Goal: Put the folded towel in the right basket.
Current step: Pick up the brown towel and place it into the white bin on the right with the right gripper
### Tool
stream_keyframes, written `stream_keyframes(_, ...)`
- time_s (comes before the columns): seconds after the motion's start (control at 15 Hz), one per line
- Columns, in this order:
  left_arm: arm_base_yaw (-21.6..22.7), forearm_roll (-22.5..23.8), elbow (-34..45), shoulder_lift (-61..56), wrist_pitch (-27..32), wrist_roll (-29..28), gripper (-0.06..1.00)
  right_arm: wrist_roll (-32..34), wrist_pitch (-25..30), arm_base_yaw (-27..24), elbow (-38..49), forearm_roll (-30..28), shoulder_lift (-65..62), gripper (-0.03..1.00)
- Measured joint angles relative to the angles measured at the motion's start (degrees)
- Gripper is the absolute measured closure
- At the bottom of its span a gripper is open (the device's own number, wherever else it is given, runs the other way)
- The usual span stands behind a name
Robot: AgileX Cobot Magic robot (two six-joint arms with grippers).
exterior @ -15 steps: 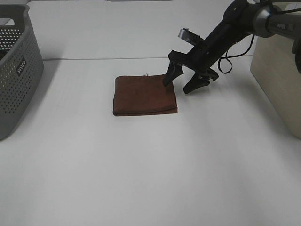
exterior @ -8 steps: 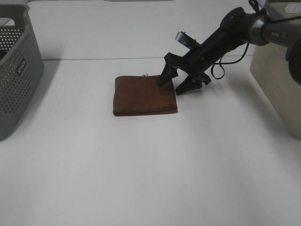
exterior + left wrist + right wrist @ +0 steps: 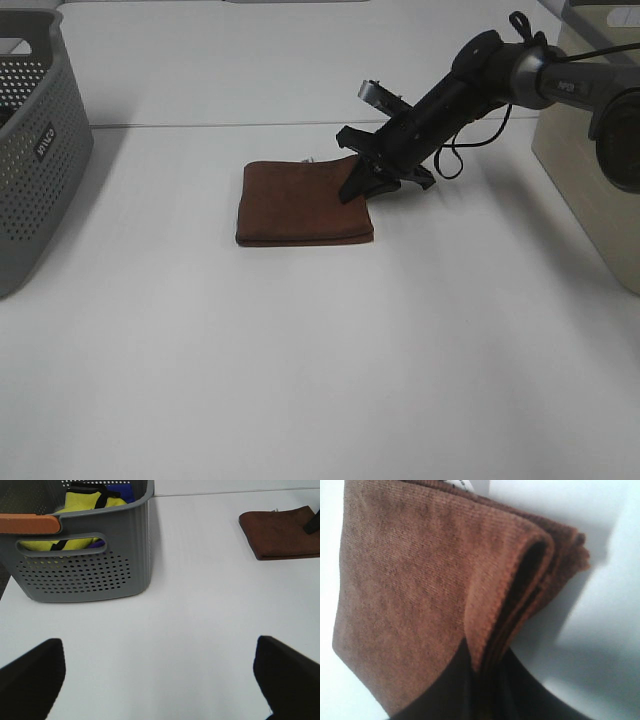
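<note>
**Towel Reached, Not Yet Lifted**

The right hand (image 3: 350, 165) is set low at the right edge of the folded towel (image 3: 300, 202), with a fold between its fingers; whether it is clamped cannot be told. The towel lies on the tabletop (image 3: 320, 350), well apart from the right basket (image 3: 590, 170). Lifting, carrying and release remain.

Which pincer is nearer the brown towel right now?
Right. The right pincer is at the towel's right edge, with its fingers at the fold. The left pincer hangs well off, by the grey basket, with bare table between it and the towel.
</note>
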Motion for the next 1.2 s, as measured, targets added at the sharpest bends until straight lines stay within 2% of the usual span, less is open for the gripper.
stream_keyframes(0.33, 0.0, 0.0, 0.0, 0.0, 0.0, 0.0, -0.03, 0.0, 6.47, 0.0, -8.37, -2.06, -3.9, 0.9)
stream_keyframes(0.6, 0.0, 0.0, 0.0, 0.0, 0.0, 0.0, -0.03, 4.53, 7.1, 0.0, -14.21, -12.72, -14.78, 0.9)
stream_keyframes(0.87, 0.0, 0.0, 0.0, 0.0, 0.0, 0.0, -0.03, 7.39, 7.45, -0.4, -14.27, -27.62, -28.25, 0.9)
stream_keyframes(1.07, 0.0, 0.0, 0.0, 0.0, 0.0, 0.0, -0.03, 8.77, 7.56, -5.5, -14.27, -31.63, -35.7, 0.9)
stream_keyframes(1.13, 0.0, 0.0, 0.0, 0.0, 0.0, 0.0, -0.03, 9.51, 7.62, -8.65, -14.27, -31.97, -37.64, 0.9)
stream_keyframes(1.2, 0.0, 0.0, 0.0, 0.0, 0.0, 0.0, -0.03, 10.2, 7.62, -14.78, -13.87, -32.66, -40.79, 0.9)
